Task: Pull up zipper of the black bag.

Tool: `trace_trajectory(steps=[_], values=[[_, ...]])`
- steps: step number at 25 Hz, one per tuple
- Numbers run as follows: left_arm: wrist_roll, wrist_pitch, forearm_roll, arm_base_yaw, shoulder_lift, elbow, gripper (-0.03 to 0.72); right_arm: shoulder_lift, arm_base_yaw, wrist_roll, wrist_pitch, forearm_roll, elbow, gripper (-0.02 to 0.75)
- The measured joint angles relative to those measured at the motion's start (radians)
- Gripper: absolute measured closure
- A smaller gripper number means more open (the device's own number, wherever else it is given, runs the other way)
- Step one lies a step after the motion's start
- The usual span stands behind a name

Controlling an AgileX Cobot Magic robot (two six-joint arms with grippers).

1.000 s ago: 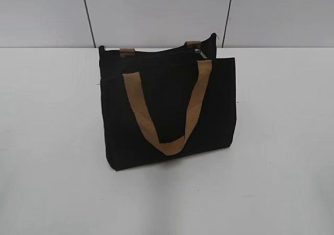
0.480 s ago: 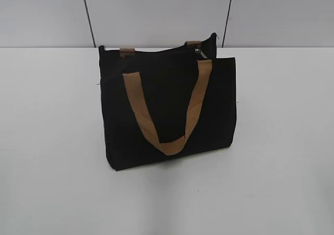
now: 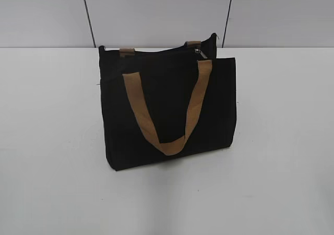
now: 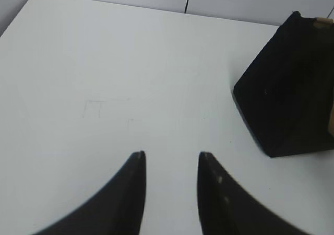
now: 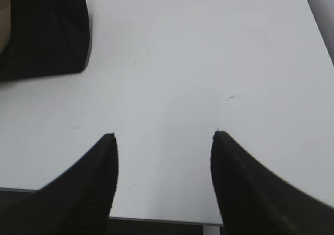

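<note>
The black bag [image 3: 167, 107] is standing upright in the middle of the white tabletop [image 3: 282, 141], tan handle [image 3: 166, 112] drooping down its front, with the zipper pull [image 3: 198, 51] sitting at the top right end. The left tool [image 4: 169, 159] is hanging open over bare tabletop, well apart from the bag. The right tool [image 5: 164, 138] is gaping wide too, gripping nothing.

A white tabletop [image 3: 52, 141] is carrying a single black bag [image 3: 167, 109]; the bag is standing upright on it, its tan handle [image 3: 166, 107] hanging down the front; seen past the left tool [image 4: 169, 162], the bag is sitting ahead and to the right; past the right tool [image 5: 164, 141], ahead and to the left; faint pencil-like marks [image 4: 94, 107] are showing on the tabletop ahead of the left tool.
</note>
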State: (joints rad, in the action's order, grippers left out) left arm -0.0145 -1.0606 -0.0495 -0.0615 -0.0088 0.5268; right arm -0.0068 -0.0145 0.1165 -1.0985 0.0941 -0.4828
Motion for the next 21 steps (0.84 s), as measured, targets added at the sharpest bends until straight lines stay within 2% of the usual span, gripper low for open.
trace_trajectory(steps=[21], values=[[0.0,0.0,0.0,0.0,-0.001,0.0,0.449,0.0,0.0,0.0,0.0,0.0,0.0,0.295]])
